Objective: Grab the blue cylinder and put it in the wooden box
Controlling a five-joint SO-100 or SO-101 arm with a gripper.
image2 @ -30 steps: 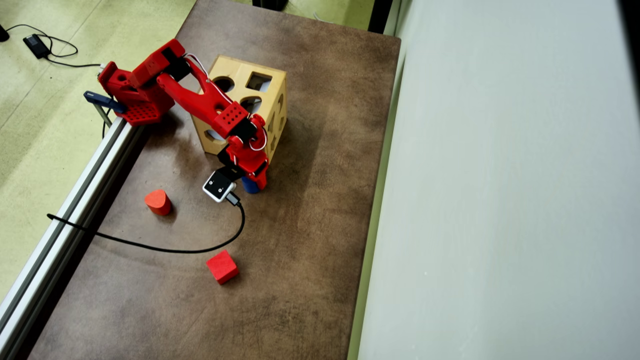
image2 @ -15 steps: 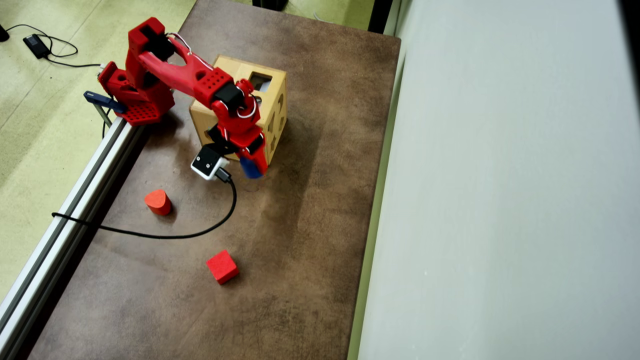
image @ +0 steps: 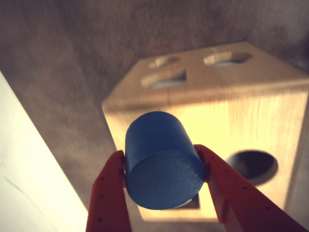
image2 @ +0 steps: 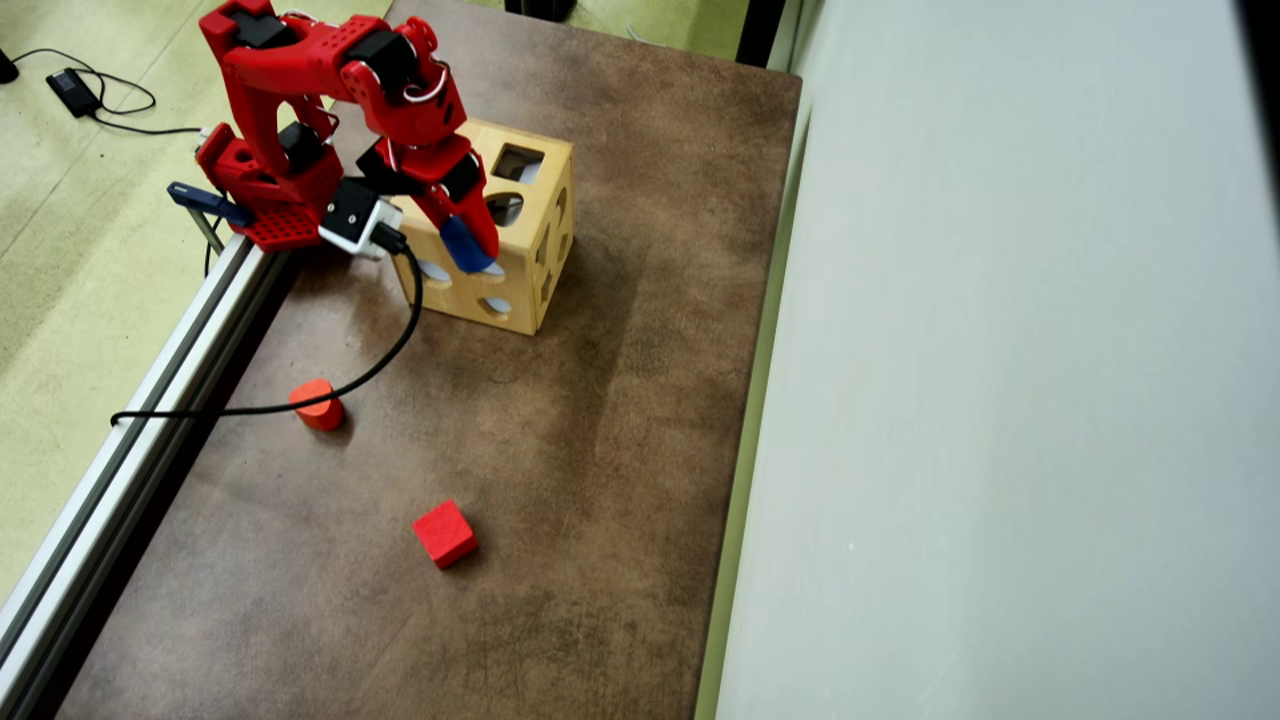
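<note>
Desk point(image2: 600, 450): brown, worn surface; carries all items below.

Wooden box point(image2: 535, 215): light-wood cube with shaped holes in its top and side faces, standing at the far end of the desk beside the arm's base. Landmark for this entry. Nothing blue shows inside any hole.

Arm with jaws point(image2: 478, 250): red, folded high over the box's near-left edge in the overhead view. Jaws point(image: 164, 169) clenched on the cylinder's curved sides, parted only by its width.

Blue cylinder point(image: 161, 159): lifted clear of the desk, held just in front of and above the box; its flat end faces the wrist camera.

Red cube point(image2: 445, 533): well apart from the box, toward the near end.

Orange-red rounded block point(image2: 318, 404): nearer the box, left side, under the black cable.

Progress, as judged: pick-up done; alignment over a round hole and release remain.
</note>
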